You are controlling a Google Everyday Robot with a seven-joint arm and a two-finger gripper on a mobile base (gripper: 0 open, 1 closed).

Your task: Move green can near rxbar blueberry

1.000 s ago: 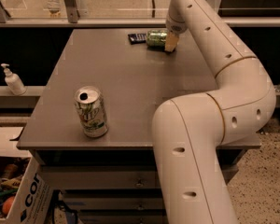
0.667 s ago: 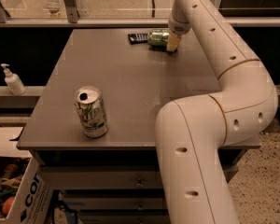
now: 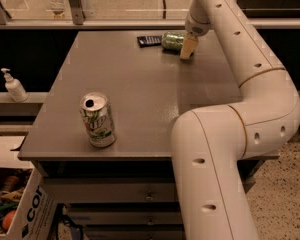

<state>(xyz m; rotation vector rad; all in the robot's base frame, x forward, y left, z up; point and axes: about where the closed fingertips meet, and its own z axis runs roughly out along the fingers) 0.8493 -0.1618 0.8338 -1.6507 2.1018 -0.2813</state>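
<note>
The green can (image 3: 172,40) lies on its side at the far edge of the grey table (image 3: 140,94). Its left end is close to the rxbar blueberry (image 3: 149,40), a small flat dark bar lying flat just to its left. My gripper (image 3: 187,49) hangs from the long white arm and sits just to the right of the can's right end, low over the table. The can does not look lifted.
A white-and-silver can with green lettering (image 3: 97,120) stands upright near the table's front left. A soap dispenser (image 3: 13,85) stands on a ledge to the left. A cardboard box (image 3: 15,211) of items sits on the floor at lower left. My arm's elbow (image 3: 225,149) fills the right foreground.
My gripper has shifted slightly to the right, along with the green can's end. The can has shifted slightly to the right and the bar has stayed where it was.
</note>
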